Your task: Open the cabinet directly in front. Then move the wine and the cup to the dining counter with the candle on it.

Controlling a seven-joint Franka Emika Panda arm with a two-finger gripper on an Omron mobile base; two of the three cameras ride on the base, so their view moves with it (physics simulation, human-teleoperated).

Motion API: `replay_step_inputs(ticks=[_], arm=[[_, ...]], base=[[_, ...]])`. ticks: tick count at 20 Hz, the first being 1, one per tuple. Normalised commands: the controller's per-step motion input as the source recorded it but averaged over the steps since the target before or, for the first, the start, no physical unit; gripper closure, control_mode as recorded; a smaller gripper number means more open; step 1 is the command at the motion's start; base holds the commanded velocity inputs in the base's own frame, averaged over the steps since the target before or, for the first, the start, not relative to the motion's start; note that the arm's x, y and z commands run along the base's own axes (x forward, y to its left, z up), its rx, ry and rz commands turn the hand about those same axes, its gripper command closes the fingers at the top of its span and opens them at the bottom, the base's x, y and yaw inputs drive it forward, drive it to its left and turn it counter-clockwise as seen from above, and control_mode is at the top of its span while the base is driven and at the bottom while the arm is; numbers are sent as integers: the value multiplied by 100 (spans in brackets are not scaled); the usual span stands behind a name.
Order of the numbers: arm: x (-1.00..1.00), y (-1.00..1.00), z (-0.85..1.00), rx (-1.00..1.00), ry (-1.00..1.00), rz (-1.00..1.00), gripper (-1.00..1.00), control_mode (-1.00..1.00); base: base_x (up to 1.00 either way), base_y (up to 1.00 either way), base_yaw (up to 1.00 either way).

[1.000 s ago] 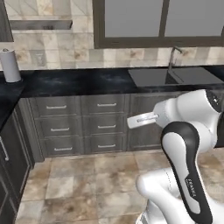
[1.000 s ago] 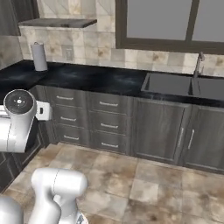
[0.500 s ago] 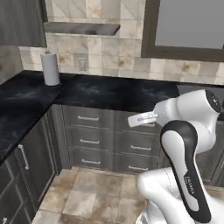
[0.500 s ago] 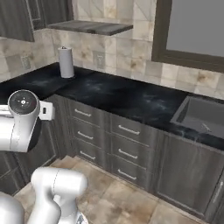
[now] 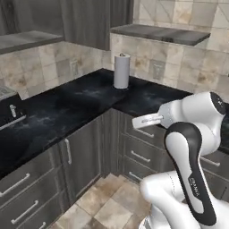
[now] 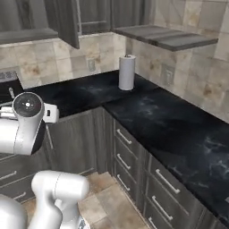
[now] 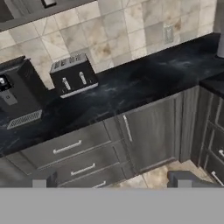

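My gripper (image 7: 113,181) is fully spread w/ nothing between the fingers (image 7: 186,178), just hanging in the air over the tiled floor (image 5: 107,201), pointing at the lower cabinets. The two dark tips poke up at the bottom of the hand view, well apart from each other.

Looking along my hand: black counter (image 7: 131,87) runs across, w/ a black toaster (image 7: 72,74) on it against the tile wall, and the coffee machine (image 7: 15,94) just left of the toaster. Grey drawers (image 7: 65,146) w/ horizontal handles sit under them, plus a lower door (image 7: 151,129) w/ a vertical handle to the right.

From the base views, the counter turns a corner and a paper towel roll (image 5: 121,71) stands upright near that corner, close to the wall. A wall shelf (image 6: 163,38) sticks out above the right-hand stretch.

The cabinet (image 6: 91,18) is up top, far side, above the left stretch of counter. It's a dark wood-grain wall unit, and I can make out a thin vertical silver handle on it in the right base view. Can't tell if the doors are ajar from here, tbh.
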Motion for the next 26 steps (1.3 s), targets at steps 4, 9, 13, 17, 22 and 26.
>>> replay_step_inputs(ticks=[4, 9, 13, 17, 22, 26], arm=[[0, 0, 0, 0, 0, 0, -100, 100], [0, 0, 0, 0, 0, 0, -100, 100], [0, 0, 0, 0, 0, 0, -100, 100], [0, 0, 0, 0, 0, 0, -100, 100], [0, 0, 0, 0, 0, 0, -100, 100], [0, 0, 0, 0, 0, 0, -100, 100]], base=[[56, -4, 85], [34, -1, 87], [13, -3, 46], [44, -6, 1], [100, -47, 1], [91, -55, 4]])
